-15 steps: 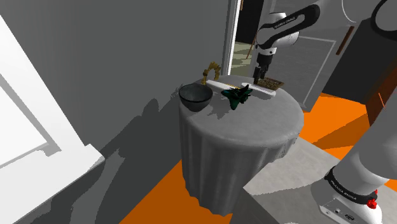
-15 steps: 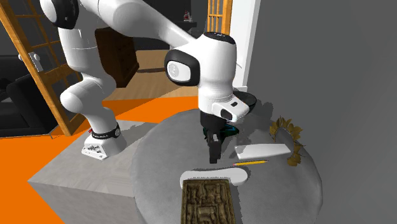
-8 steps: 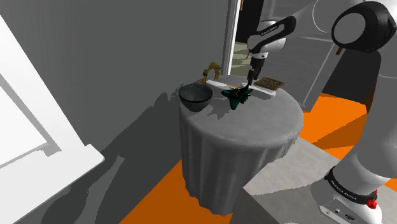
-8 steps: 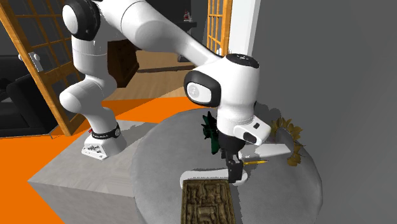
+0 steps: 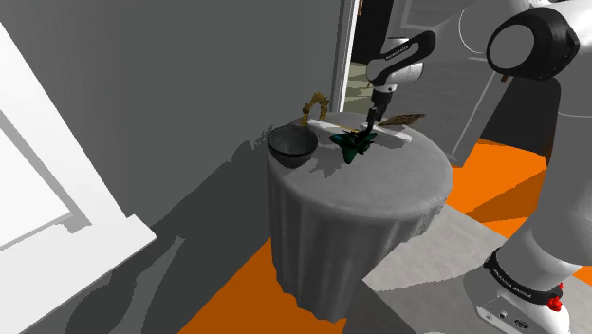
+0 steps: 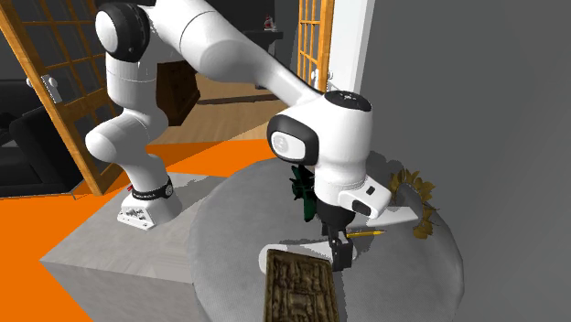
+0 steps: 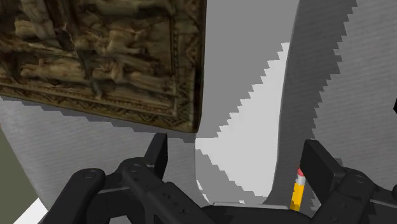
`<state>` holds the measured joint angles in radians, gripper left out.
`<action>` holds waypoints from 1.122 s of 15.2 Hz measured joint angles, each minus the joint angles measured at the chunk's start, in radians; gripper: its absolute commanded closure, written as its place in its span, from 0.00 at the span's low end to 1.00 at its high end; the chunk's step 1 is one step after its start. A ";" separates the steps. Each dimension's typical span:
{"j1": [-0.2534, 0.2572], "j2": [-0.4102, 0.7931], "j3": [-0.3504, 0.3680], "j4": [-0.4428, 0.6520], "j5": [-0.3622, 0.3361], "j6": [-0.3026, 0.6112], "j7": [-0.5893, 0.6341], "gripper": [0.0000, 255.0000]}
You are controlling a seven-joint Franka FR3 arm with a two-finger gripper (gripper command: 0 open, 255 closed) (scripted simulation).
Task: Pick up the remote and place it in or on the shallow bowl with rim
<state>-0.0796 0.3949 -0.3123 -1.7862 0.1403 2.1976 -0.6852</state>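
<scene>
Gripper point(image 5: 367, 128) is low over the round cloth-covered table point(image 5: 379, 194), at about 1 o'clock on its top in the shoulder view. Pincer is wide, holding nothing. In the wrist view the two fingers point(image 7: 159, 149) stand apart with the pale remote point(image 7: 248, 153) lying between them; I can't tell whether either one touches it.

The remote point(image 5: 332, 125) lies flat along the table's far edge, roughly 12 to 2 o'clock. The dark shallow bowl point(image 5: 291, 142) sits at 10 o'clock on the table, well apart from the gripper. A dark green toy plane point(image 5: 353, 142) is at 3 o'clock from the bowl, just beside the remote.

A yellow pencil point(image 7: 297, 189) is next to the right finger, beside the remote point(image 6: 403, 215). A carved brown plaque point(image 6: 297, 288) lies tilted at 7 o'clock from the gripper point(image 6: 340, 261) in the second exterior view. A gold leafy wreath point(image 5: 315, 102) stands at 12 o'clock from the bowl.
</scene>
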 measured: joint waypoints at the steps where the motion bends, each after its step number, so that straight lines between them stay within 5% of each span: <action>1: 0.001 0.000 0.000 -0.002 -0.001 0.002 0.002 0.00; 4: 0.001 0.006 0.002 -0.001 0.002 0.019 0.001 0.00; 5: 0.002 0.007 0.003 -0.006 0.002 0.027 0.001 1.00; 17: 0.001 0.005 0.001 -0.008 -0.002 -0.014 0.003 1.00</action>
<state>-0.0787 0.3996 -0.3113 -1.7941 0.1383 2.1838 -0.6824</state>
